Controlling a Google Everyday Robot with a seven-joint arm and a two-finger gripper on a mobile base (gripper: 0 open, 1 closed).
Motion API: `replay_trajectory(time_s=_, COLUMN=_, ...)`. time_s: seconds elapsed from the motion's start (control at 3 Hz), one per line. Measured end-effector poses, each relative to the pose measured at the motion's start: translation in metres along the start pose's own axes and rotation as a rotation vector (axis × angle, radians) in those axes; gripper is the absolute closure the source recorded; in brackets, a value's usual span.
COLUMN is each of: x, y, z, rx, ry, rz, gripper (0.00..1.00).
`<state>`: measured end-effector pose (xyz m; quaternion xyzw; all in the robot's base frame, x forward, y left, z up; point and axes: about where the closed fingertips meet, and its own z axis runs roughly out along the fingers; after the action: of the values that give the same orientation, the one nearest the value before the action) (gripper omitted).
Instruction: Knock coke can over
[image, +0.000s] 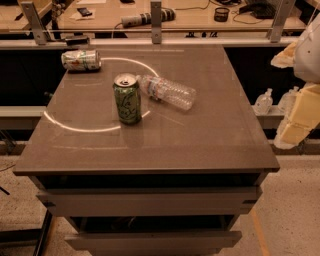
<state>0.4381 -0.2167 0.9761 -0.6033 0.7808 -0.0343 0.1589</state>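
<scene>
Evidently held the pincer (295, 127) off the table's (215, 145) right edge, well apart from the upright green can (127, 98), presumably pre-approach; it was open and empty.

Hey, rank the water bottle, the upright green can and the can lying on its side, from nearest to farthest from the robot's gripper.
The gripper hangs beyond the right edge of the table.
1. Water bottle: lying on its side mid-table, nearest.
2. Green can: upright, just left of the bottle.
3. Tipped can: at the far left corner, farthest.
</scene>
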Motion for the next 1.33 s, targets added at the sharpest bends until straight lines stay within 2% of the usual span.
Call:
replay_trajectory(time_s=0.33, x=0.0, y=0.0, z=0.0, rx=0.0, ry=0.0, rz=0.0, gripper=0.0)
replay_trajectory(time_s=0.67, x=0.0, y=0.0, z=-0.01, rx=0.058, ry=-0.042, rz=0.009, gripper=0.0)
replay_trajectory(time_s=1.0, x=0.01, y=0.017, z=-0.053, rx=0.226, ry=-0.105, rz=0.031, gripper=0.0)
replay_trajectory(time_s=1.33, x=0.014, y=0.034, z=-0.12, rx=0.445, ry=-0.137, rz=0.048, gripper=0.0)
